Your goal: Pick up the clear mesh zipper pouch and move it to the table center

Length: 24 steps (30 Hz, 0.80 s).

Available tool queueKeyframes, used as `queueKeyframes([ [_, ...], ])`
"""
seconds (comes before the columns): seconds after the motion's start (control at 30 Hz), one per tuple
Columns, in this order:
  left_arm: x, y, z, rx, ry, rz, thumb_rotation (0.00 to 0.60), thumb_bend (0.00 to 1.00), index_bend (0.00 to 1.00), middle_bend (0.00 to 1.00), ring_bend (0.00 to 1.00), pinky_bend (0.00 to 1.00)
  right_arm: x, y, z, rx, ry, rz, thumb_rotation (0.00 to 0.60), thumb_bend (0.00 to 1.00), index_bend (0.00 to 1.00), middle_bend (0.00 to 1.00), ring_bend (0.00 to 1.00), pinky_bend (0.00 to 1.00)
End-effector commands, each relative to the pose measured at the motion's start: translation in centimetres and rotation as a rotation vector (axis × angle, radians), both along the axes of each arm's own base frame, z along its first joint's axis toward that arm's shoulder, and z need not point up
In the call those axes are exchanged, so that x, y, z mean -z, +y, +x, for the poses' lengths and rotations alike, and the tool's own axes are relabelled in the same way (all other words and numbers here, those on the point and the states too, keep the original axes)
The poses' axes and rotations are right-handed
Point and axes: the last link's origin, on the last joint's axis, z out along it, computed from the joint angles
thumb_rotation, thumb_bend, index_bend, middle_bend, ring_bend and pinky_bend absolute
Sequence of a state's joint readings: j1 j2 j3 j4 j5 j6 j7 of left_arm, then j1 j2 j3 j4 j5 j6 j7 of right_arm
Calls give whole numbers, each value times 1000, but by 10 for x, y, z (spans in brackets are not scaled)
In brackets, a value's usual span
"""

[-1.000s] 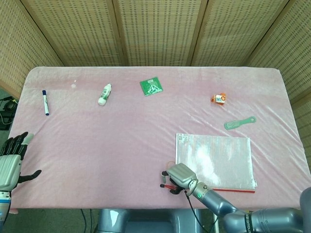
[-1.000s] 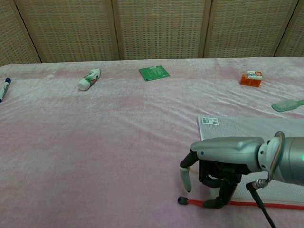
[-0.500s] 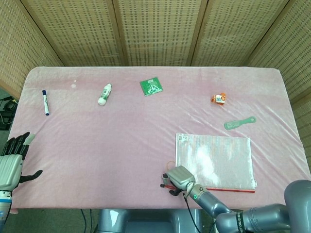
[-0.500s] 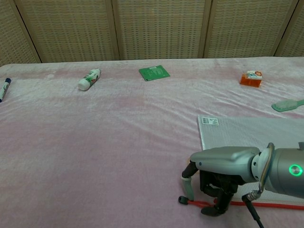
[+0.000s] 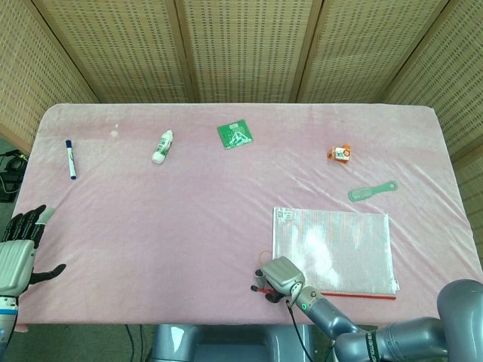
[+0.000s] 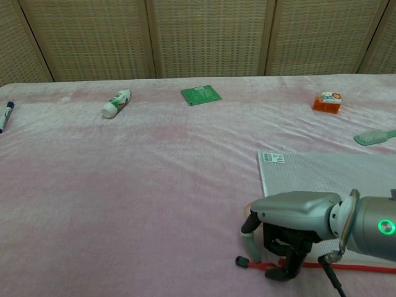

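Right hand (image 6: 286, 238) has crept slightly nearer, fingers curled onto pouch (image 5: 332, 246) red zipper edge; flimsy, slippery — pinch corner. Left hand (image 5: 16, 255) spread, idle.

Right hand (image 6: 281, 250) dropped lower toward bottom edge of frame, fingers curled tighter over red zipper edge of pouch (image 5: 332, 245). Left hand (image 5: 16, 253) still at far left.

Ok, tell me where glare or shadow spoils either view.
Head view: bright sheen washes out the middle of the clear mesh zipper pouch. Chest view: the right hand casts a soft shadow over the pouch's red zipper edge; lighting is otherwise even and sharp.
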<state>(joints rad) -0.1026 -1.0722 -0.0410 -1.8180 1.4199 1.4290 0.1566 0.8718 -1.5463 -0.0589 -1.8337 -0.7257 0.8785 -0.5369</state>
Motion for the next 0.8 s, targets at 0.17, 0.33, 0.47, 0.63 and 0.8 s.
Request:
queueKeyframes([
  [0.17,0,0,0,1,1,1,600,0,0,0,0,0,2,3,0,5,-17,3,600,553,589,957,939,1000],
  [0.33,0,0,0,2,2,-1,600,0,0,0,0,0,1,3,-1,10,-23,0,600,582,605,959,940,1000],
  [0.47,1,0,0,1,3,-1,600,0,0,0,0,0,1,2,-2,16,-25,-1,600,587,627,962,941,1000],
  [0.63,1,0,1,1,4,-3,600,0,0,0,0,0,1,2,-3,18,-32,-1,600,622,673,969,944,1000],
  [0.8,1,-1,1,1,2,-1,600,0,0,0,0,0,-1,3,-1,16,-53,-2,600,761,727,973,949,1000],
])
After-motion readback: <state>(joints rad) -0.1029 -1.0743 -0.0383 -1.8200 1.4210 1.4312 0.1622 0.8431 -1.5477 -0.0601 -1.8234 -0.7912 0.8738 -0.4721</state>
